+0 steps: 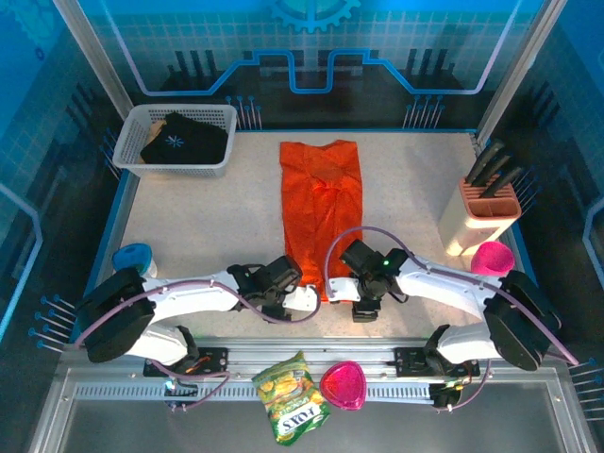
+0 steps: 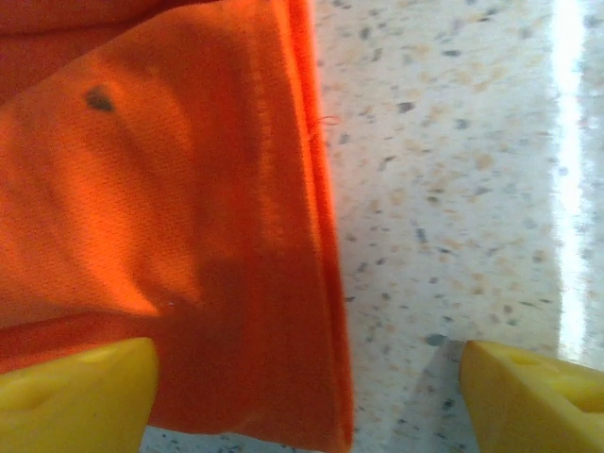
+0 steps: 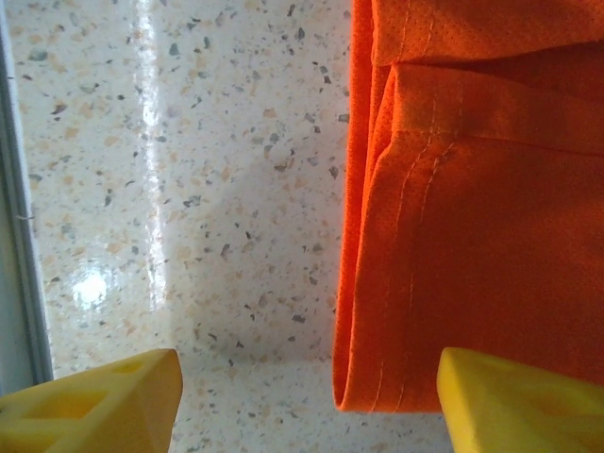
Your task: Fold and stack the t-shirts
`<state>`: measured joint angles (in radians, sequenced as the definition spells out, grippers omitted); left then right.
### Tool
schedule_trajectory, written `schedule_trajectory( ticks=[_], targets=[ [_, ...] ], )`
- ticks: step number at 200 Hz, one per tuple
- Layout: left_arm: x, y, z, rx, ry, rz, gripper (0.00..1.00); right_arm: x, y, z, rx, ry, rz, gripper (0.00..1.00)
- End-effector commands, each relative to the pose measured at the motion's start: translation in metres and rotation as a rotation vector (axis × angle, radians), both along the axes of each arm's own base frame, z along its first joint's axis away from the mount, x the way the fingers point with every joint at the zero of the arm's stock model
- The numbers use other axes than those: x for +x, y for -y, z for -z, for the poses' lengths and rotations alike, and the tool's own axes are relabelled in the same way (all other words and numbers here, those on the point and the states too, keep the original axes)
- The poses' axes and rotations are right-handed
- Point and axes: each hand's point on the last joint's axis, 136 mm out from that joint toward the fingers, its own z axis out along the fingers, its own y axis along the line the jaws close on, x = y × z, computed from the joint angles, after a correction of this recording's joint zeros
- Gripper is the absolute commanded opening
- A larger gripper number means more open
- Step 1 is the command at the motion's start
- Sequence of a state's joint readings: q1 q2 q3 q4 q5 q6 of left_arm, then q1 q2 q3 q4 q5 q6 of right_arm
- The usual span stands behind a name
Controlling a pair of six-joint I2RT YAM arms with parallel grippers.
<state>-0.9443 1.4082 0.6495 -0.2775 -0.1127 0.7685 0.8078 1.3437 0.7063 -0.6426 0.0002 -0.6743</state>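
The orange t-shirt lies folded into a long narrow strip down the middle of the table. The black t-shirt with a white starburst rests in the white basket at the back left. My left gripper is low at the strip's near left corner. In the left wrist view it is open, yellow fingertips straddling the orange hem corner. My right gripper is at the near right corner. It is open too, with the folded orange edge between its fingers.
A knife block and a pink bowl stand at the right edge. A blue object sits at the left edge. A yellow-green snack bag and another pink bowl lie on the near rail between the arm bases.
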Motion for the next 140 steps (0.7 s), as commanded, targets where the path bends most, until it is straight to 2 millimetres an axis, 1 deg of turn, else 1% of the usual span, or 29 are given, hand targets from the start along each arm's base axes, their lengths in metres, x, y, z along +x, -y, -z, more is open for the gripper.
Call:
schedule_trajectory(
  ticks=[1, 26, 46, 76, 103, 127, 140],
  targets=[
    [0.011, -0.001, 0.005, 0.009, 0.023, -0.001, 0.81, 0.008, -0.004, 0.004, 0.001, 0.002, 0.006, 0.7],
    [0.019, -0.005, 0.011, 0.043, 0.012, -0.019, 0.77, 0.011, -0.003, 0.013, -0.017, -0.026, 0.019, 0.67],
    [0.019, -0.008, 0.018, 0.077, -0.008, -0.008, 0.74, 0.014, -0.001, 0.019, -0.038, -0.05, 0.027, 0.65],
    [0.022, -0.01, 0.023, 0.101, -0.03, -0.003, 0.68, 0.018, -0.001, 0.025, -0.055, -0.079, 0.034, 0.61],
    [0.031, -0.009, 0.027, 0.118, -0.044, -0.011, 0.61, 0.024, -0.003, 0.029, -0.06, -0.103, 0.032, 0.56],
    [0.044, -0.006, 0.032, 0.137, -0.056, -0.029, 0.5, 0.032, -0.005, 0.031, -0.063, -0.114, 0.036, 0.46],
    [0.051, -0.007, 0.037, 0.157, -0.07, -0.048, 0.4, 0.035, -0.005, 0.033, -0.071, -0.118, 0.038, 0.41]
  ],
)
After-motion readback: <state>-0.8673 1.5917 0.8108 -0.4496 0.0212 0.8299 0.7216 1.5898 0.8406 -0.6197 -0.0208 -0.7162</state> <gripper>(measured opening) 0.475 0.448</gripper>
